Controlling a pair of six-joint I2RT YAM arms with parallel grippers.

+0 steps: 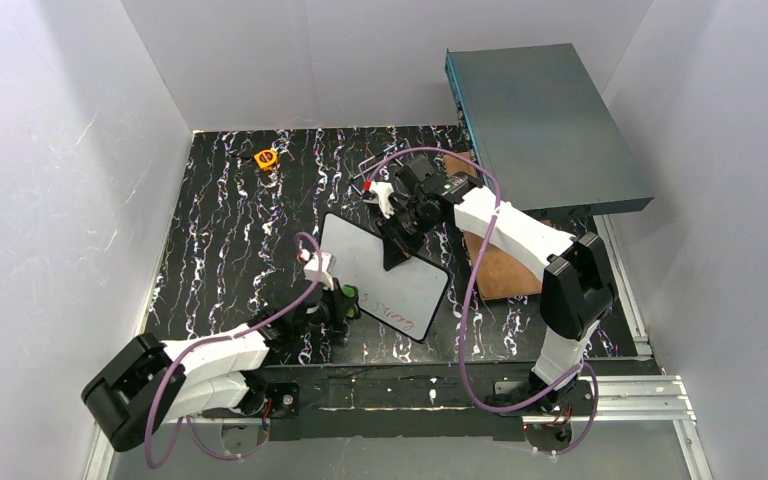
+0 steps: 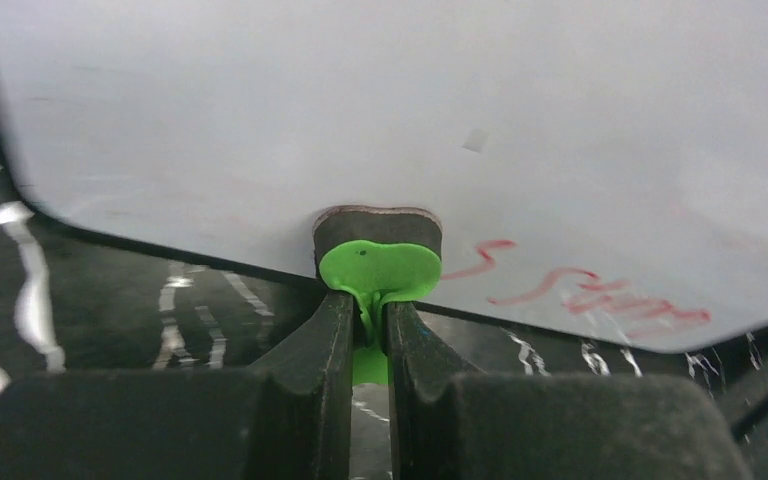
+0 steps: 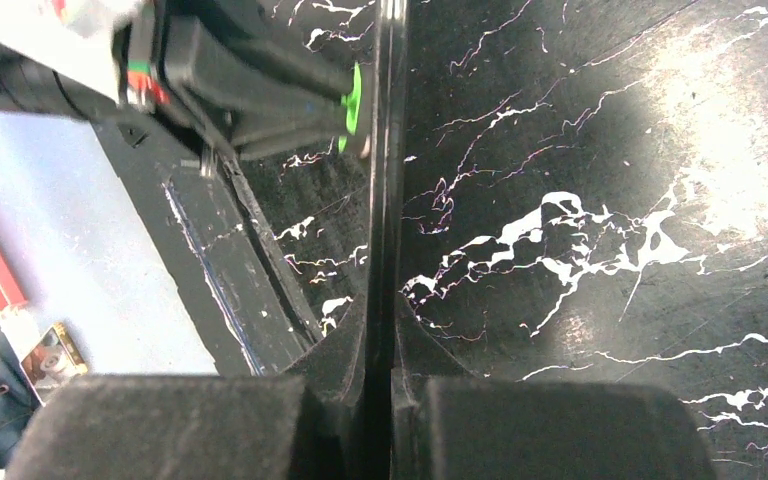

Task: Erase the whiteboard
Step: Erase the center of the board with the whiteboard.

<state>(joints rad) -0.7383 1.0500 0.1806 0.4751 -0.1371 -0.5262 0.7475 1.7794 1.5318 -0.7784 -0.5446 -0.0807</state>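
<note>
The right gripper [image 1: 398, 238] is clenching the far edge of the whiteboard [image 1: 375, 268], propping it near the table's [image 1: 220, 220] middle. Its face is looking up toward the near edge, and its long axis is running far-left to near-right. The left gripper [image 2: 370, 322] is pinching a green-handled eraser [image 2: 378, 262] against it. Hard pressure is risking a twist in that thin grip, leaving the red writing [image 2: 600, 296] behind.

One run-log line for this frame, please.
left gripper: shut on green eraser, against whiteboard | right gripper: shut on whiteboard edge | red writing: present

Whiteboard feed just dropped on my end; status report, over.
Left gripper shut on green eraser, pad against whiteboard. Right gripper shut on whiteboard's edge. Red writing unerased. Nothing in the way.
</note>
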